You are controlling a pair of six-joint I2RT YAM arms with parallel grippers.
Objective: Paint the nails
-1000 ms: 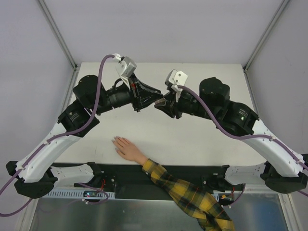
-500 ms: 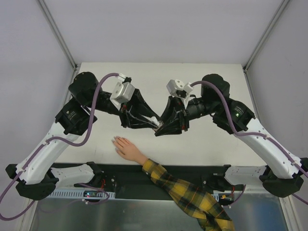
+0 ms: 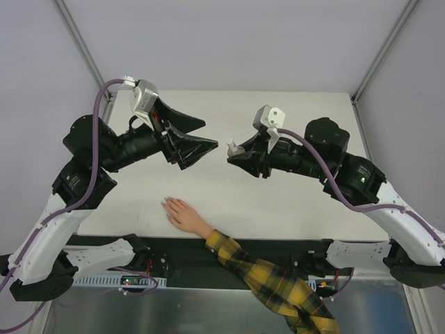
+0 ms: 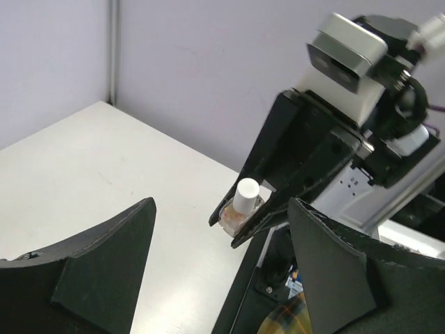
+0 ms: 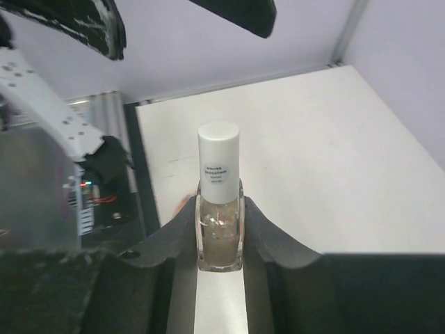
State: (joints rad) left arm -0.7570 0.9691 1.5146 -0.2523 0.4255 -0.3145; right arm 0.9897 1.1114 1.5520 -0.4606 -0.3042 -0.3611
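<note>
A small glass nail polish bottle (image 5: 219, 229) with glitter inside and a white cap (image 5: 218, 163) stands upright between the fingers of my right gripper (image 5: 219, 209), which is shut on it. From above, that gripper (image 3: 233, 152) hovers over the table's middle. My left gripper (image 3: 208, 134) is open and empty, a short gap to the left of the bottle (image 4: 236, 212), facing it. The flesh-coloured mannequin hand (image 3: 184, 216) lies flat near the front edge, below both grippers. Its tiny nails (image 3: 167, 203) point left. A yellow plaid sleeve (image 3: 278, 285) trails off to the lower right.
The white table (image 3: 292, 104) is bounded by metal frame posts (image 3: 83, 49) at the back corners and grey walls. A black strip with the arm bases (image 3: 174, 261) runs along the near edge.
My left gripper, shut at the bottle's cap before, has opened and pulled back up and to the left. The right gripper has risen slightly, still holding the capped bottle.
</note>
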